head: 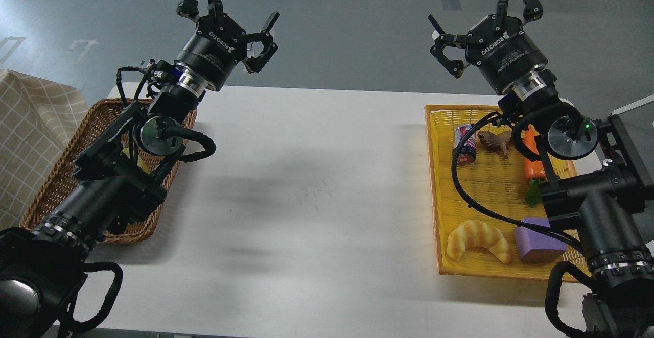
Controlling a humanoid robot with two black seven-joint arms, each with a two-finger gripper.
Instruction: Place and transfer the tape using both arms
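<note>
The yellow tape roll lies in the brown wicker basket (92,123) at the left. My left arm covers nearly all of it; only a yellow sliver (132,158) shows. My left gripper (232,8) is raised above the table's far edge, up and to the right of the basket, with its fingers spread open and nothing in them. My right gripper (477,14) is raised above the far left corner of the yellow basket (434,174), also open and empty.
The yellow basket holds a croissant (477,238), a purple block (536,238), a carrot (531,167), a small can (464,144) and a brown toy animal (494,141). A checked cloth (30,123) lies at the far left. The white table (317,190) spans between the baskets.
</note>
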